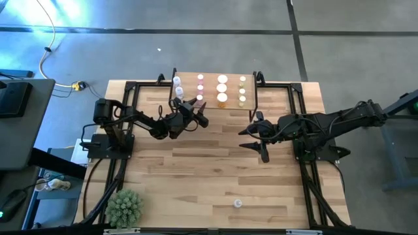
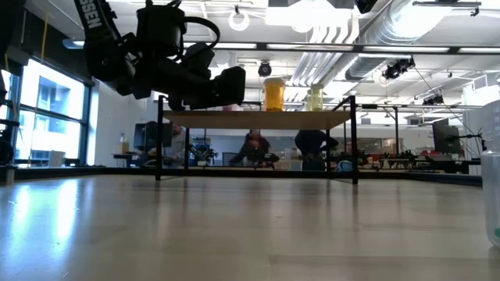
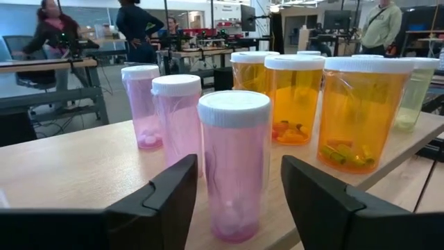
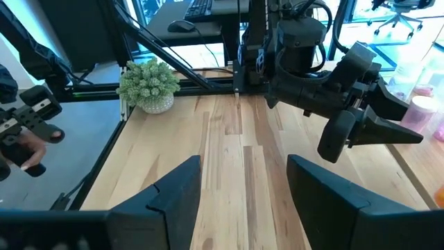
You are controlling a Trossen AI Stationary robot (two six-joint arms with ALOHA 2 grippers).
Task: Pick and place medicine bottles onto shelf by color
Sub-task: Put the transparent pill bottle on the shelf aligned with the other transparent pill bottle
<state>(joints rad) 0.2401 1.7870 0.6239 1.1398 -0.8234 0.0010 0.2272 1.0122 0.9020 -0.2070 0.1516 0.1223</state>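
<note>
Left gripper (image 2: 223, 87) at shelf (image 2: 258, 119) edge, about a dozen bottles (image 2: 275, 94) on top

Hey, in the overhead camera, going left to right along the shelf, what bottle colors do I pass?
Whitish-blue bottles → pink bottles → orange bottles → yellowish bottles, all standing on the shelf.

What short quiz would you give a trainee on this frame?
1. True or false: the right gripper holds a bottle.
2. What colour is the nearest bottle, framed by the left gripper? A orange, B pink, C yellowish.
3. How many bottles stand on the tabletop, off the shelf?
Key: 1 false, it is empty; 2 B; 3 one, the lone bottle.
</note>
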